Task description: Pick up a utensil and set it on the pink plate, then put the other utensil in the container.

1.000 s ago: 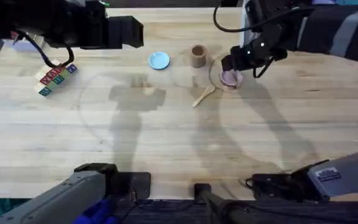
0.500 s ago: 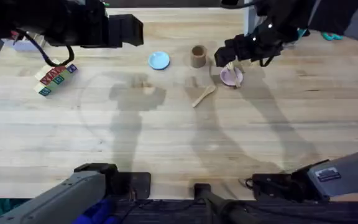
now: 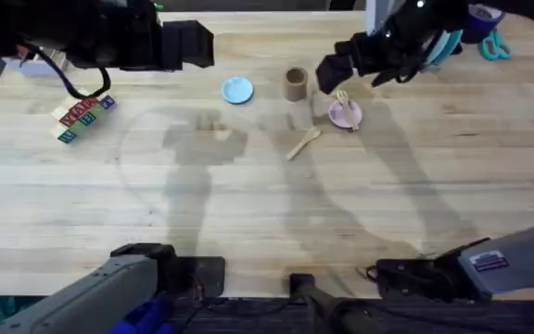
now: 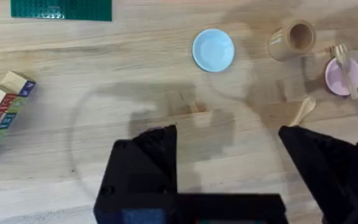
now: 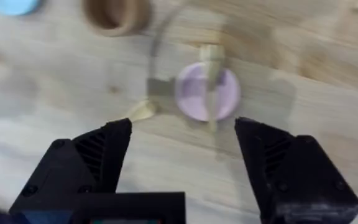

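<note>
1. Overhead: the fork (image 3: 344, 104) lies across the pink plate (image 3: 350, 118), its tines past the plate's far rim. The cup (image 3: 295, 83) stands just left of the plate, and nothing can be made out inside it. The spoon (image 3: 303, 143) lies flat on the wooden surface (image 3: 267, 213), near and left of the plate. A blue plate (image 3: 237, 90) sits left of the cup with nothing on it. The right pincer (image 3: 334, 72) hovers at the far side of the plate. Lettered blocks (image 3: 83, 117) lie at the far left.
2. Left wrist: the left pincer (image 4: 229, 162) is spread wide and holds nothing. The cup (image 4: 292, 40) leans in this view, and its mouth shows a bare brown inside.
3. Right wrist: the right pincer (image 5: 182, 149) is wide apart and holds nothing, with the fork (image 5: 212, 81) on the pink plate (image 5: 194, 93) between its fingers in view.
</note>
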### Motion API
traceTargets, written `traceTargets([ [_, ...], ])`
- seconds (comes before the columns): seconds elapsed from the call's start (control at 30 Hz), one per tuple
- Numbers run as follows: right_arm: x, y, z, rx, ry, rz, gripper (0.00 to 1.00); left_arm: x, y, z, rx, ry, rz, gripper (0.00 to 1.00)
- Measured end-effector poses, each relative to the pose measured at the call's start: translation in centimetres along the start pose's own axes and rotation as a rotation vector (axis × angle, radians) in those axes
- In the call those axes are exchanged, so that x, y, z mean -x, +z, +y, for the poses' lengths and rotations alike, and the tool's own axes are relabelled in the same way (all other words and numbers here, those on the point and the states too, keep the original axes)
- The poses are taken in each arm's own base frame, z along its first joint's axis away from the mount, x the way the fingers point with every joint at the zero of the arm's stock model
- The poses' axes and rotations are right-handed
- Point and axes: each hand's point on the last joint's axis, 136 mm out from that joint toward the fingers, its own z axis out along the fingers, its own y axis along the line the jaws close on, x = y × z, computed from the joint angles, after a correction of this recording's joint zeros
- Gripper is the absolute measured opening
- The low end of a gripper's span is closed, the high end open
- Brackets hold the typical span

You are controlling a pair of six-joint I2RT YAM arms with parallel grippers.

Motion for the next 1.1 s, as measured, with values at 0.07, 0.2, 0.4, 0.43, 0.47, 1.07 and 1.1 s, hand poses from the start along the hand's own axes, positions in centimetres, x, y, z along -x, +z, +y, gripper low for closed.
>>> traceTargets([
  [0.07, 0.0, -0.1, 1.3, 0.052, -0.012, 0.002, 0.996, 0.0, 0.0, 0.0, 0.0, 0.0, 0.0, 0.992],
  [0.2, -0.3, -0.2, 3.2, 0.138, -0.007, 0.016, 0.996, 0.0, 0.0, 0.0, 0.0, 0.0, 0.0, 0.993],
  [0.4, -0.7, -0.8, 5.7, 0.288, 0.055, 0.048, 0.996, 0.1, 0.0, 0.0, 0.0, 0.001, -0.004, 0.992],
  [0.43, -0.8, -0.9, 6.1, 0.306, 0.058, 0.053, 0.996, 0.1, 0.0, 0.0, 0.0, 0.001, -0.004, 0.993],
  [0.47, -0.9, -1.0, 6.4, 0.319, 0.06, 0.058, 0.995, 0.1, 0.0, 0.0, 0.0, 0.002, -0.004, 0.993],
  [1.07, -4.0, -0.2, 7.8, 0.044, 0.55, 0.13, 0.996, 1.3, -0.2, 0.5, -0.016, 0.197, -0.057, 0.991],
  [1.1, -4.0, -0.2, 7.9, 0.038, 0.571, 0.127, 0.996, 1.5, -0.3, 0.8, -0.024, 0.195, -0.068, 0.991],
])
